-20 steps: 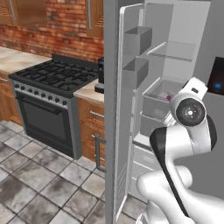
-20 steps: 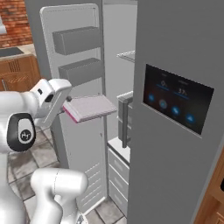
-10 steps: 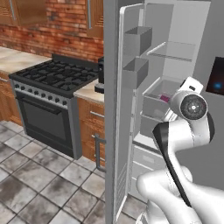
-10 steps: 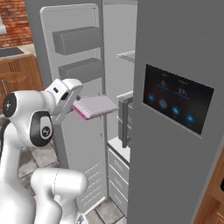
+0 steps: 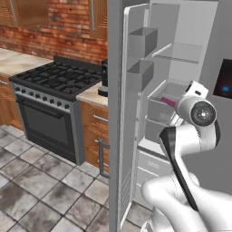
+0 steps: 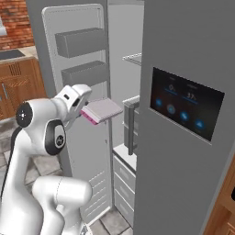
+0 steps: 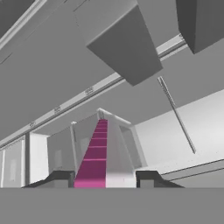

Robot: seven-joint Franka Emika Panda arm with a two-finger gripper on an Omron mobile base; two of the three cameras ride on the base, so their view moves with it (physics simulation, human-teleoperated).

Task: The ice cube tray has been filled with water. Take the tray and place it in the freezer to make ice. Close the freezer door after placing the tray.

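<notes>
The ice cube tray (image 6: 102,110), a thin pale slab with a magenta edge, is held level at mid height in the freezer's (image 6: 124,69) doorway. My gripper (image 6: 84,112) is shut on its near end. In the hand view the tray (image 7: 98,153) runs away between my fingertips (image 7: 59,178) toward a pale box-shaped compartment. From the left base view, a magenta strip of the tray (image 5: 168,101) shows just inside the interior, in front of my white hand. The freezer door (image 6: 75,128) stands wide open to the left, with two grey bins (image 6: 81,41) on its inner face.
The other door carries a black panel with blue lights (image 6: 186,103) and stays closed on the right. A wire shelf (image 5: 179,52) and drawers (image 5: 156,111) fill the interior. Left of the freezer door are a black gas range (image 5: 54,90), wooden cabinets and a tiled floor.
My arm has pushed the tray a little further right, toward the freezer interior, and the elbow has swung in behind it. The doors have not moved.
</notes>
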